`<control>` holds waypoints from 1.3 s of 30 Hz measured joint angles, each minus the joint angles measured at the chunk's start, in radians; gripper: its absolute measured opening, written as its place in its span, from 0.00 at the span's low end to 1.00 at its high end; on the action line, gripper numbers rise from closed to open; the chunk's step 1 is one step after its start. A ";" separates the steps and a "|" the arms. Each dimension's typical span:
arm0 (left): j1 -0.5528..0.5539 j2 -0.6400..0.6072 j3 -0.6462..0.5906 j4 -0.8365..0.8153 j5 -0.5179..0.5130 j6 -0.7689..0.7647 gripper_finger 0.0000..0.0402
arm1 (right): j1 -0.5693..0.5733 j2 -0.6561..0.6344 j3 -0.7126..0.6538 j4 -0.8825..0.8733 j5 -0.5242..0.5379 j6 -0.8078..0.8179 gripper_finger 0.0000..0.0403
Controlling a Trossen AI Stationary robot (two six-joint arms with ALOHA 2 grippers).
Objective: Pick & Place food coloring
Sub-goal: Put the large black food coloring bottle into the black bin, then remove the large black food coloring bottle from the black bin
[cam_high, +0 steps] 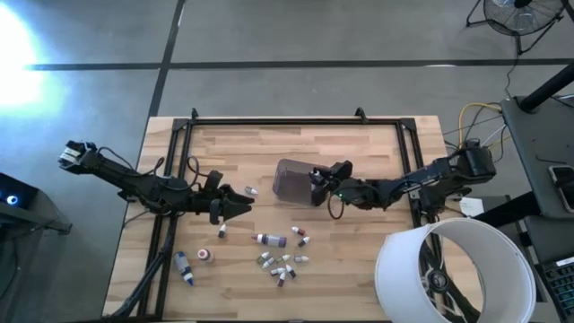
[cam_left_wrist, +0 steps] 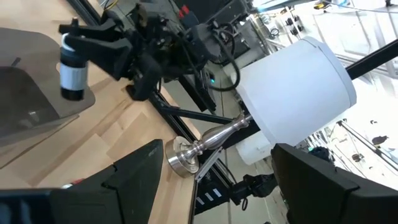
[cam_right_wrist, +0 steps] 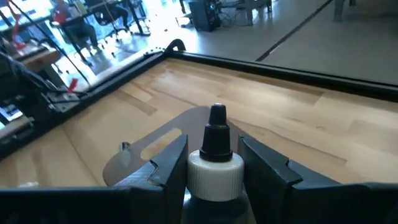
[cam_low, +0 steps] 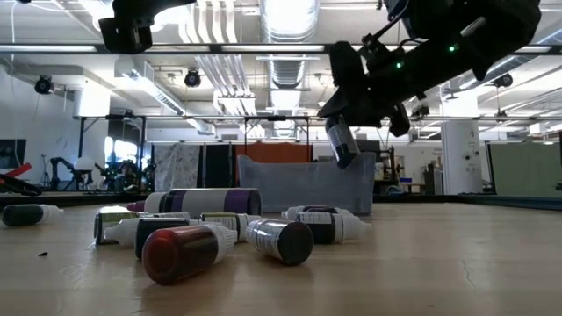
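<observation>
The wooden table (cam_high: 359, 152) was the biggest thing you had in front of you, and the two dark arms reached in over it from each side. The grey see-through tub (cam_high: 290, 181) stood near the middle of the table, and I could not tell from any view if a bottle lay inside it yet. Your right gripper (cam_high: 316, 182) hung right at the tub's edge, above it, with its two fingers pressed on the sides of one dropper bottle (cam_right_wrist: 215, 165) that had a white collar and a black tip. The fingers looked like they were starting to let go, so I think you were at the drop. To do it well, you would have kept the bottle right over the open tub, not over the rim, and opened the fingers slowly so the bottle fell straight in and did not bounce out. Then you would have lifted up before you turned away, so you did not bump the tub. Your left gripper (cam_high: 240, 208) waited on the left side of the table with its fingers spread apart and nothing in them. The other food coloring bottles (cam_high: 280, 262) lay in a loose bunch on the wood nearer the front edge, well apart from the tub, with a few more off to the left.
</observation>
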 joint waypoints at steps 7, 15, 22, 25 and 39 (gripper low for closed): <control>0.000 0.000 0.000 0.002 0.000 -0.010 0.69 | 0.003 0.025 0.009 -0.007 -0.015 0.013 0.37; 0.000 0.000 0.000 0.001 0.000 0.001 0.69 | 0.003 0.022 0.009 -0.031 -0.113 0.015 0.37; 0.000 0.000 0.000 0.000 0.000 0.002 0.69 | -0.013 0.016 0.042 -0.057 -0.224 -0.013 0.35; 0.000 0.000 0.001 -0.001 0.000 0.002 0.69 | -0.049 0.018 0.158 -0.291 -0.389 -0.069 0.39; 0.000 0.000 0.001 0.002 -0.018 0.011 0.69 | -0.221 0.420 0.806 -1.252 -0.549 -0.160 0.65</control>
